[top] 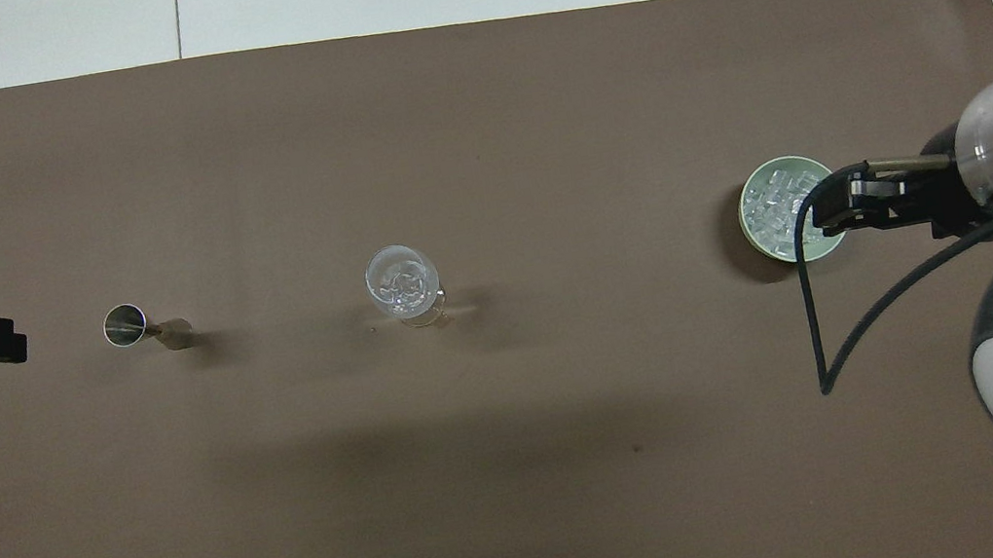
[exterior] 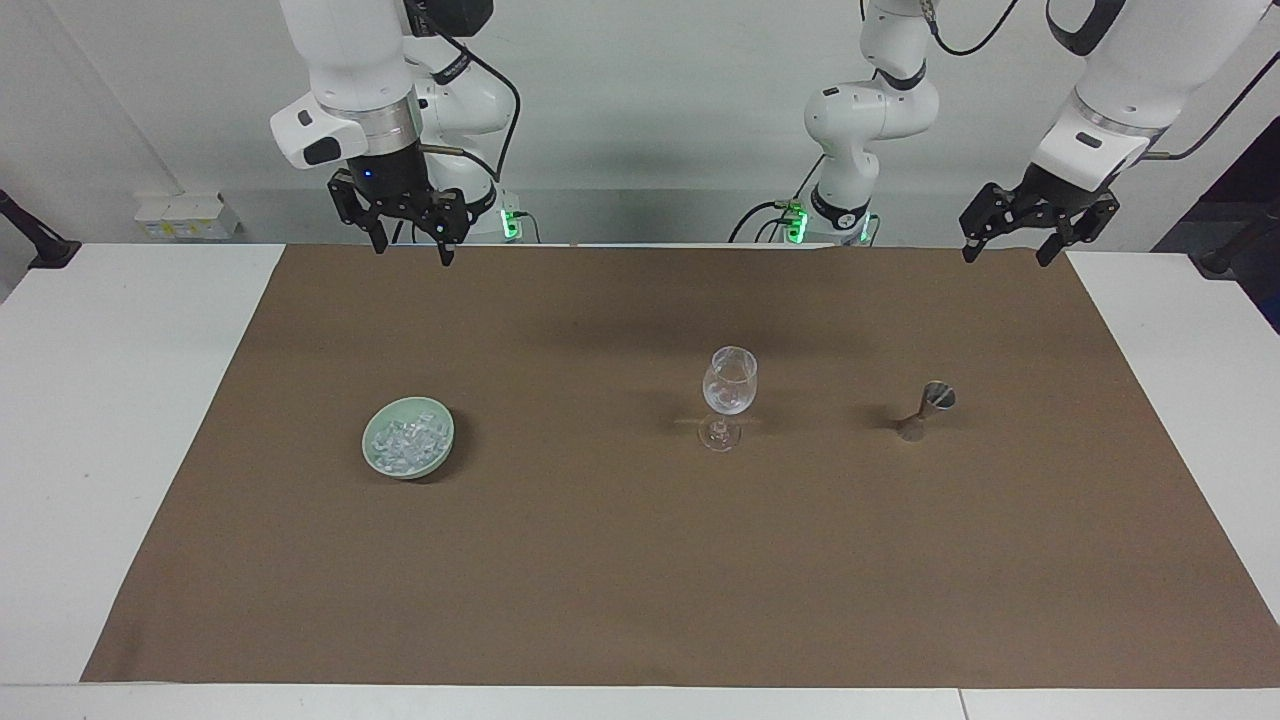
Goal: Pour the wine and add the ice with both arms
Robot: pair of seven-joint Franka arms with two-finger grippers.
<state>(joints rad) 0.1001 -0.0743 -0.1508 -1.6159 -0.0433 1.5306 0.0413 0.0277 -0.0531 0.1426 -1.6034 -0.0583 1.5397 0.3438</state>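
The ice [exterior: 406, 438] is a glittering heap in a pale green bowl [exterior: 440, 452] on the brown mat, toward the right arm's end; it also shows in the overhead view [top: 773, 203]. A clear wine glass [exterior: 729, 392] stands mid-mat with a few glassy pieces in it [top: 402, 284]. A small metal jigger [exterior: 931, 405] stands toward the left arm's end. My right gripper [exterior: 410, 248] hangs open and empty, high over the mat; in the overhead view [top: 845, 207] it overlaps the bowl's rim [top: 753, 182]. My left gripper [exterior: 1004, 254] is open, empty and raised over its own end of the mat; it waits.
The brown mat [exterior: 640, 560] covers most of the white table [exterior: 100, 400]. A black cable [top: 813, 301] hangs from the right wrist. Both arm bases [exterior: 840, 215] stand at the table's robot edge.
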